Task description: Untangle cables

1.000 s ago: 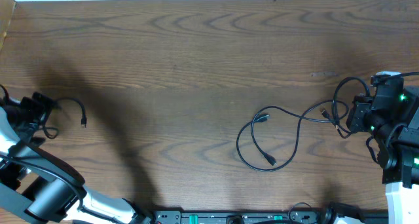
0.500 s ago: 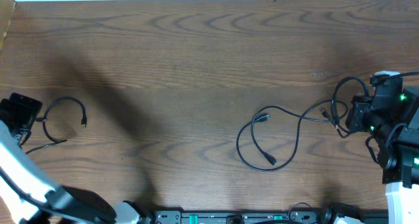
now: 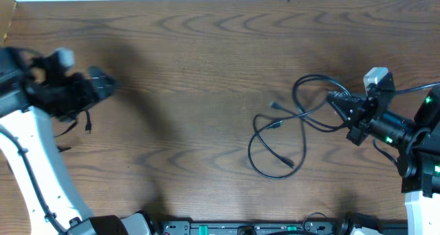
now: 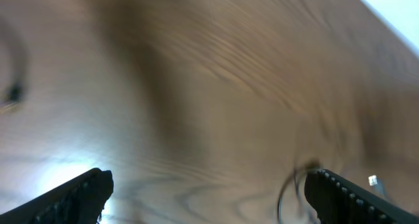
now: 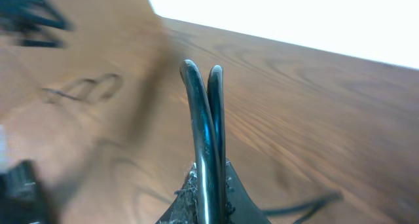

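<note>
The cables point(image 3: 275, 152) lie on the table point(image 3: 206, 49) toward four o'clock from its middle. One wide loop sags toward six o'clock, with small plug ends inside it. A second loop rises toward two o'clock. That loop runs straight into the right gripper point(image 3: 337, 99), which reaches in from three o'clock.

In the right wrist view the right gripper point(image 5: 204, 188) has its fingers point(image 5: 196, 199) pressed together. They pinch a doubled strand of the cables point(image 5: 203, 119), which stands up glossy toward twelve o'clock. Only the fingertips show; the frame cuts off the rest at six o'clock. A blurred loop on the wood at ten o'clock cannot be told apart further.

The left gripper point(image 3: 103, 84) hangs at nine o'clock of the table, smeared by blur overhead. Its arm hides most of a lone cable point(image 3: 87, 123). Only a short end and some thin strands peek out below it.

In the left wrist view the left gripper point(image 4: 209, 194) shows its fingers point(image 4: 78, 196) spread wide with nothing between them. Only their tips are in frame. The lone cable point(image 4: 13, 92) is a dark smudge at nine o'clock. A faint dark curl point(image 4: 294, 185) at five o'clock is too blurred to name.
</note>
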Tool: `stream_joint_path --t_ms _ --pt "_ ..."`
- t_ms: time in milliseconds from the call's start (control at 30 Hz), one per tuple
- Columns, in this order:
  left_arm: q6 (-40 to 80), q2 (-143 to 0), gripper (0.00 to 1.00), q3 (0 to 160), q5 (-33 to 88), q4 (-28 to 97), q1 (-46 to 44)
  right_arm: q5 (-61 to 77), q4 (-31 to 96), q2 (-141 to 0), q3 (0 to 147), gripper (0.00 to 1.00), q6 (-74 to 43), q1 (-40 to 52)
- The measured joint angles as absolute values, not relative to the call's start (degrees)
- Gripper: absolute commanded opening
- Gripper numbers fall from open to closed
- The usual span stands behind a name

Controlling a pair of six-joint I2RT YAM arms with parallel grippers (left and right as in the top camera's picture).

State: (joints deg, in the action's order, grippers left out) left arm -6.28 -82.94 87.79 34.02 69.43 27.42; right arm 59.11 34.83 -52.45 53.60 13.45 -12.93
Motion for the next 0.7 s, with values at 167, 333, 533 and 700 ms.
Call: stream_joint_path --t_ms 167,333,533,700 --pt "-15.99 -82.94 0.98 87.79 36.73 70.78 15.35 67.55 32.01 -52.45 53.60 0.01 10.98 -12.95" --pt "-24.93 -82.94 0.98 87.79 39.27 71.13 3.09 74.15 29.19 -52.45 53.60 0.01 8.75 -12.95" --pt "-29.10 -82.94 0.98 87.79 40.60 68.29 -6.92 77.80 28.47 -52.42 53.60 0.01 7.70 -12.95" --pt "-30.26 -82.94 0.98 87.79 44.40 64.60 -10.39 78.61 28.45 -52.45 53.60 0.01 7.53 -12.95"
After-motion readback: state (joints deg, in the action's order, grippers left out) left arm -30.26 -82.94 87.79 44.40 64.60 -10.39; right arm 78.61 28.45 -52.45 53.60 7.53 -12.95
